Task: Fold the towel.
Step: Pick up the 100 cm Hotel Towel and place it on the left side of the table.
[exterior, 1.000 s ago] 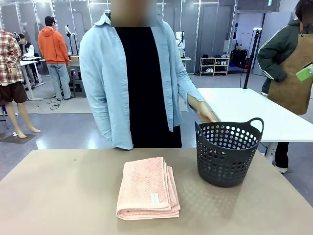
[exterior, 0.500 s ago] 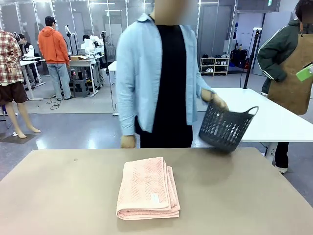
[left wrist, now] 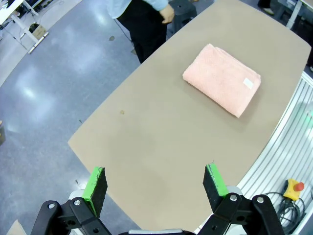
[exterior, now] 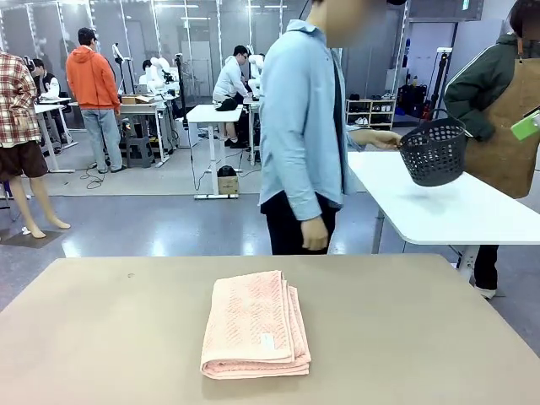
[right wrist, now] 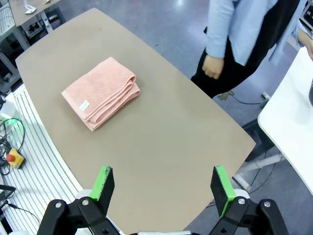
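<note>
The salmon-pink towel (exterior: pixel 255 324) lies folded into a thick rectangle near the middle of the brown table (exterior: pixel 101 337), its small white tag facing up. The towel (left wrist: pixel 222 80) sits far from my left gripper (left wrist: pixel 155 186), which hangs open high above the table's edge with nothing between its fingers. My right gripper (right wrist: pixel 160 189) is also open and empty, high over the opposite side, with the towel (right wrist: pixel 100 91) well off to its upper left.
A person in a light blue shirt (exterior: pixel 302 118) stands at the far side, turned away, holding the dark basket (exterior: pixel 434 152) over a white table (exterior: pixel 439 202) behind. One hand (exterior: pixel 314 234) hangs near my table's far edge.
The person lifted the dark basket off my table, turned to the right and carried it over to the white table behind. The towel has not moved.
</note>
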`<state>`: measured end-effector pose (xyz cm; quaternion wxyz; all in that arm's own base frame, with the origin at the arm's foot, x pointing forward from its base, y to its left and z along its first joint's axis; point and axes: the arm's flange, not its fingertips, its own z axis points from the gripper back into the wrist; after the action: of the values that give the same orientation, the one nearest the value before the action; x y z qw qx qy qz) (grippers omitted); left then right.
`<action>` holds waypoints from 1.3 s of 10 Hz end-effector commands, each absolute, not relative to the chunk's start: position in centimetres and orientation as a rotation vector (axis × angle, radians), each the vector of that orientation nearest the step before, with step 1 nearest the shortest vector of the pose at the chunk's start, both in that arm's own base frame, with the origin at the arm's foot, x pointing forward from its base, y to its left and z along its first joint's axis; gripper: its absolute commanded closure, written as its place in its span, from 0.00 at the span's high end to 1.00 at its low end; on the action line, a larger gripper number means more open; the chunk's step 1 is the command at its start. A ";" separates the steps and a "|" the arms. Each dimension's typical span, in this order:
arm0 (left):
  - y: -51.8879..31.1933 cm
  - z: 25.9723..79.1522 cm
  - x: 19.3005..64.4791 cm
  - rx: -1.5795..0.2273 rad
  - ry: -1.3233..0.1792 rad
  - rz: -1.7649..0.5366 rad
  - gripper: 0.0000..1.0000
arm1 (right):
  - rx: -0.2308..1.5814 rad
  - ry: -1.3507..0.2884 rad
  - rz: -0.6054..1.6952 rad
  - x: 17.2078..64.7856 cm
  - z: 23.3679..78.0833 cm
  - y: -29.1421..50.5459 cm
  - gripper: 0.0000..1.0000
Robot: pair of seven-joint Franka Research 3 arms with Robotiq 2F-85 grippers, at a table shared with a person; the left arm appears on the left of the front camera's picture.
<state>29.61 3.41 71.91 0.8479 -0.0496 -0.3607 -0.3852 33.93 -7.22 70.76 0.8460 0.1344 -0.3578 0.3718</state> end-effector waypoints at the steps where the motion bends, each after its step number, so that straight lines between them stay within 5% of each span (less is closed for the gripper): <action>1: 3.4 72.3 29.3 -0.093 -0.753 -0.793 1.00 | 0.283 -0.750 0.763 34.0 71.0 -7.2 1.00; 9: 3.4 71.9 29.6 -0.104 -0.760 -0.812 1.00 | 0.283 -0.750 0.763 34.0 71.0 -7.2 1.00; 13: 0.6 65.7 34.6 -0.317 -0.659 -0.601 1.00 | 0.283 -0.750 0.763 34.0 71.0 -7.2 1.00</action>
<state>33.84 1.26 66.83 0.8802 -0.1220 -0.3094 -0.3387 33.92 -7.23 70.80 0.8461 0.1343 -0.3580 0.3714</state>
